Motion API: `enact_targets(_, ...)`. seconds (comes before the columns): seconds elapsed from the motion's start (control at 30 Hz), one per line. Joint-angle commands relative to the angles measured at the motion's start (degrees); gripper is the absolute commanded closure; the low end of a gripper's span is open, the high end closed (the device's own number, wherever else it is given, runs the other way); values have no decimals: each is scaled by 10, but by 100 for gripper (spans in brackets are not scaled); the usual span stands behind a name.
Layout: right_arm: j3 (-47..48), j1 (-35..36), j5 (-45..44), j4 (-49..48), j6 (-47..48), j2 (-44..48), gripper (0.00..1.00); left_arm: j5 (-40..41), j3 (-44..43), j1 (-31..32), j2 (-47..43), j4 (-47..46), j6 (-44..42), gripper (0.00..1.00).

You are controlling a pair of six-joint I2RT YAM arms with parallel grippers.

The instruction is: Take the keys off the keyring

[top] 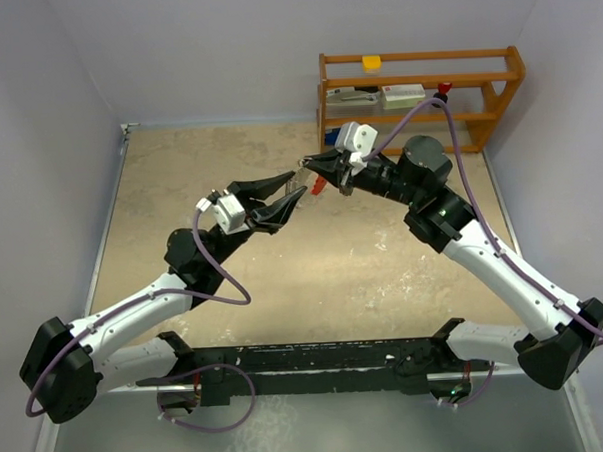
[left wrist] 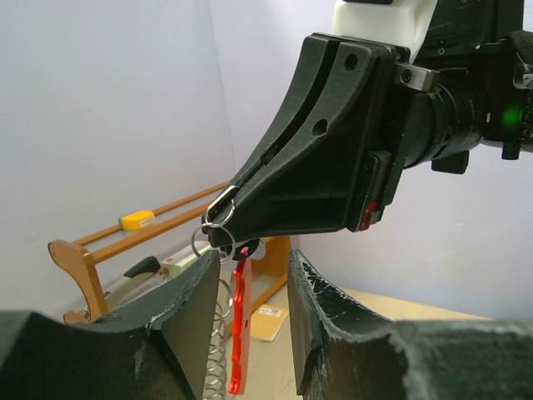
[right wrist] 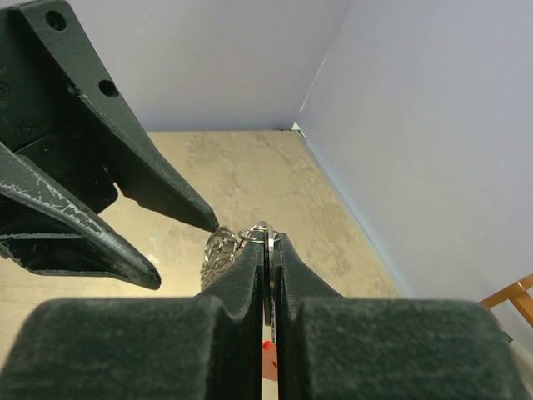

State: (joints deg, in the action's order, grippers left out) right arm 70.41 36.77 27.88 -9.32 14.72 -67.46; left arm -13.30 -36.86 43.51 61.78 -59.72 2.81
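Observation:
My right gripper (top: 307, 167) is held above the table's far middle, shut on a thin flat silver key (right wrist: 268, 254) seen edge-on, with small split rings (right wrist: 254, 232) at its tips. The keyring hangs below it: a red strip (left wrist: 238, 325) beside a silvery coiled arc (left wrist: 218, 354), seen as a red spot in the top view (top: 319, 185). A dark key head (left wrist: 242, 248) shows under the right gripper's tip. My left gripper (top: 298, 187) is open and empty, its fingers (left wrist: 187, 300) standing on either side of the hanging red strip without touching it.
A wooden shelf (top: 421, 91) stands at the back right against the wall, holding a yellow item (top: 372, 62) and flat boxes (top: 403, 93). A brown card (left wrist: 268, 321) lies on the table by the shelf. Walls enclose the table on three sides.

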Motion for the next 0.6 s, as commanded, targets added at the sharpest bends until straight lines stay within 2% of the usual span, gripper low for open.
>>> enact_targets(0.0, 30, 4, -12, -36, -5, 1, 100, -5, 6, 5, -16, -19, -7, 65)
enact_targets(0.2, 32, 7, -10, -37, -7, -4, 100, 13, -1, 9, 3, -21, -22, 65)
enact_targets(0.57, 33, 11, -9, -34, -7, -5, 100, 60, -9, 11, 59, -86, -30, 64)
